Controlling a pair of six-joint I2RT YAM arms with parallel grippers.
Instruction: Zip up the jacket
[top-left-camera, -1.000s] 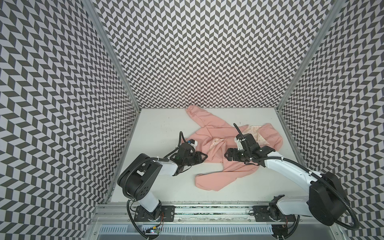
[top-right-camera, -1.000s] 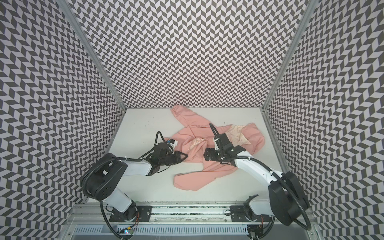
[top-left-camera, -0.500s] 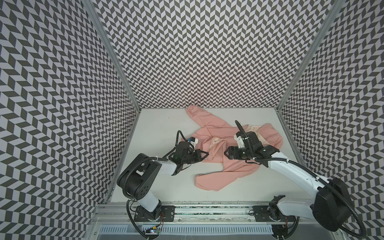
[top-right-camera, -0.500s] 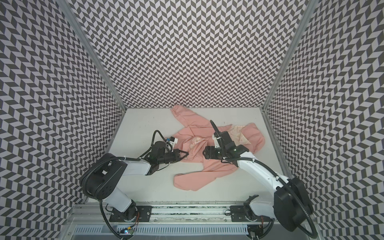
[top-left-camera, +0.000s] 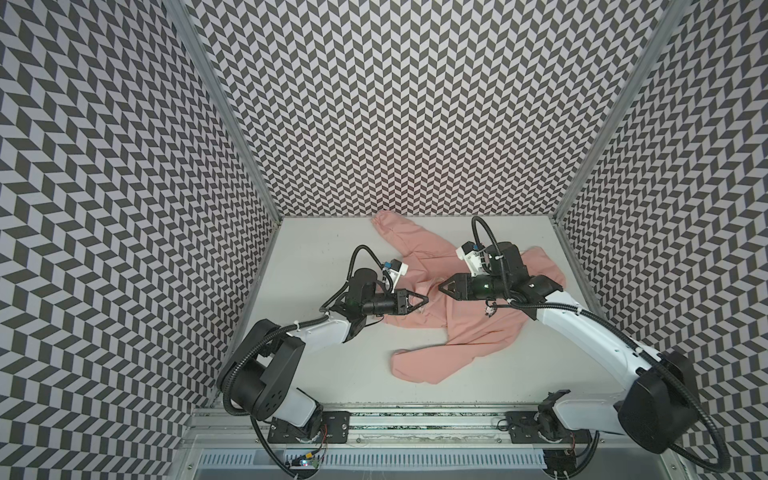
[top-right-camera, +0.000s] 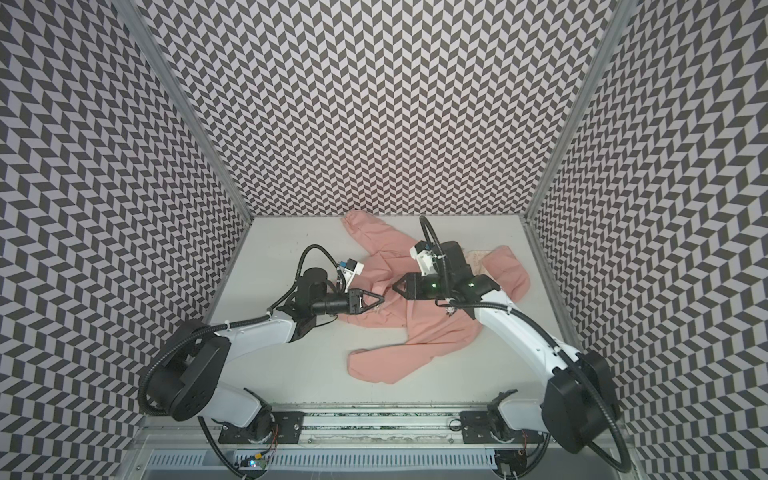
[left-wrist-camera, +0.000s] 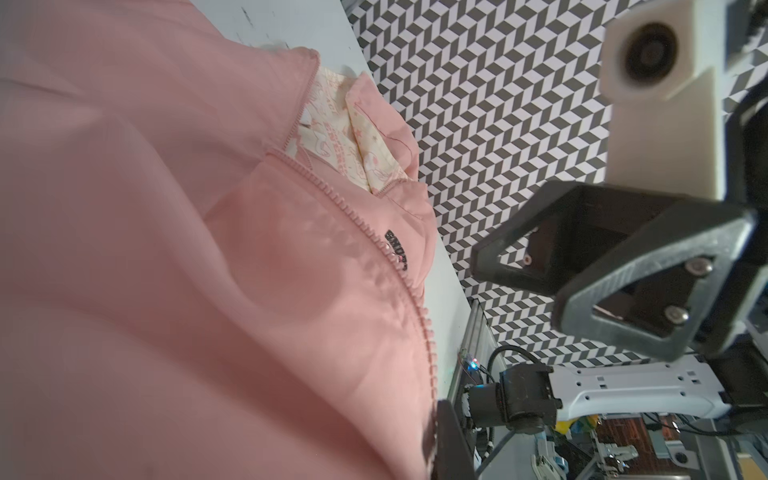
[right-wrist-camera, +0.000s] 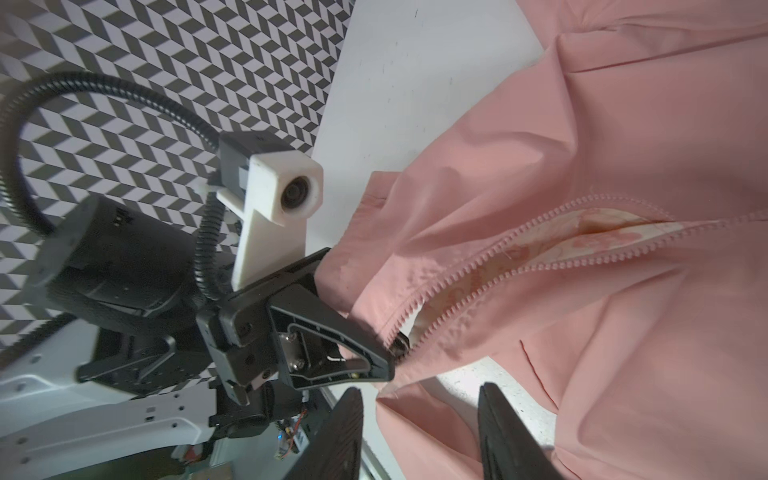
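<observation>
The jacket (top-left-camera: 469, 328) lay mid-table on the white table (top-left-camera: 324, 249), between the two grippers. The left gripper (top-left-camera: 424, 300) was clamped on its hem at the foot of the zipper (right-wrist-camera: 540, 264), whose teeth gaped over cream lining. The right gripper (top-left-camera: 441, 286) hung just above the fabric, near the left one, jaws partly apart and gripping nothing. The hem pointed left and the collar right. The sleeves stretched from back wall toward front rail.

Over the jacket (top-left-camera: 469, 332) on the table (top-left-camera: 324, 249), left tool (top-left-camera: 424, 300) faces right tool (top-left-camera: 441, 286).
</observation>
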